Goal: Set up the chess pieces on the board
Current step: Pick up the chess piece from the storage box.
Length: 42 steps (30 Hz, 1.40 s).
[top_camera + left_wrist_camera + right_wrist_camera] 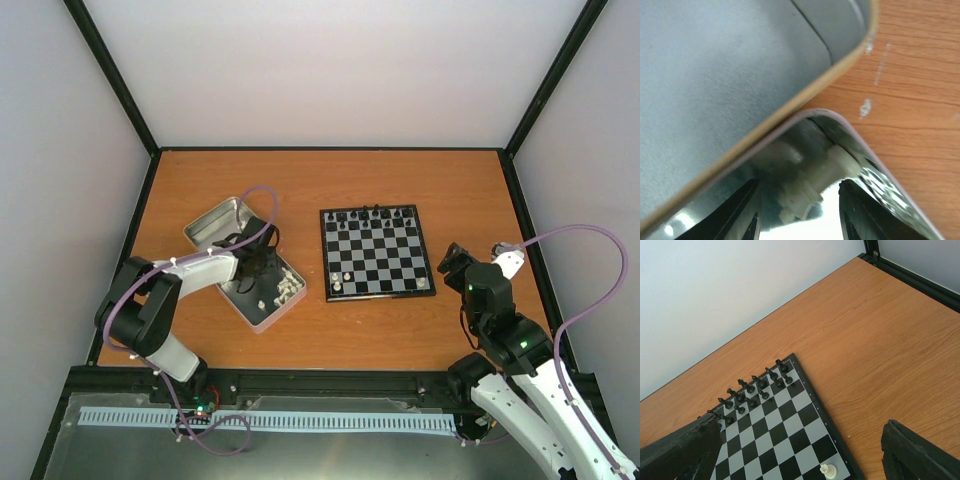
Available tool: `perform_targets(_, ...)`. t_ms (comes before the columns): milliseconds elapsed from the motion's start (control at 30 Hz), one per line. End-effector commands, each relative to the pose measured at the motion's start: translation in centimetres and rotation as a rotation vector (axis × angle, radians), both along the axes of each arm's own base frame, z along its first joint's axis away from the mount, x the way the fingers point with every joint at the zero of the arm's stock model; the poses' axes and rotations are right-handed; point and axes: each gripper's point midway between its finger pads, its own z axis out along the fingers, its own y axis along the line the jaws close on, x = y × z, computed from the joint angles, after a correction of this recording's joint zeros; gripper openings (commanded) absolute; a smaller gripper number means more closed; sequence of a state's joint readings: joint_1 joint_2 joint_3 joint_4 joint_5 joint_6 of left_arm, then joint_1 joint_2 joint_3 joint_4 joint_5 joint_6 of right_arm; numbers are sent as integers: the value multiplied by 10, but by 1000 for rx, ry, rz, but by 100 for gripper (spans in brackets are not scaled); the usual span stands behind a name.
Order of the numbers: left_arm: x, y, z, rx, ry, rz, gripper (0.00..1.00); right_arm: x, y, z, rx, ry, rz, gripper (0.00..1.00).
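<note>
Left hand (pixel 250 262): down in tin (pixel 255 322), fingers part spread astride one white piece (pixel 802 192), not touching it, likely lining up a pick.
Right hand (pixel 455 262): spread wide, empty, beside board (pixel 375 296), probably waiting.
White pieces (pixel 288 288): mostly in box beside tin, few on board's near rows.
Black pieces (pixel 372 215): fill far rows.

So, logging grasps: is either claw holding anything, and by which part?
Right claw: open, nothing held. Left claw brackets a white piece in the tin; grip cannot be told.

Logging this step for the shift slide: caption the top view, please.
Left gripper low in the tin near white pieces; right gripper hangs open beside the board.
</note>
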<state>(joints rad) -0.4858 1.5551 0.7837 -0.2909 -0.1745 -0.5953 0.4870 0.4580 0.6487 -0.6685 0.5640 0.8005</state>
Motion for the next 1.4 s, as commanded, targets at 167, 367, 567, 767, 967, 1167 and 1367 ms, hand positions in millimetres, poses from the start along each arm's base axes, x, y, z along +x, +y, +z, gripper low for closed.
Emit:
perform_targets(167,14,-7,-8,-13,33,-64,41,-1,-4,8,-1,-24,-19,87)
perform_targets(367,5,-15,-10,-45,59,-131,31,1,-3,6,0,-22,-18,87)
perform_targets(567,2,-18,-1,-76,43,-138,16,3,-1,4,2,-18,-12,87)
perform_targets(767,0,-14,-1,-60,50,-123,4,3,0,4,4,-17,-10,87)
perform_targets(967,-12,-9,6,-60,61,-125,1,5,4,2,6,-14,13,87)
perform_targets(1167,-27,-33,49,-206,1,-259,1,23,60,2,-3,-34,308,87)
perform_targets(1367,-55,-94,127,-487,-172,-610,2,26,170,-2,136,30,861,87)
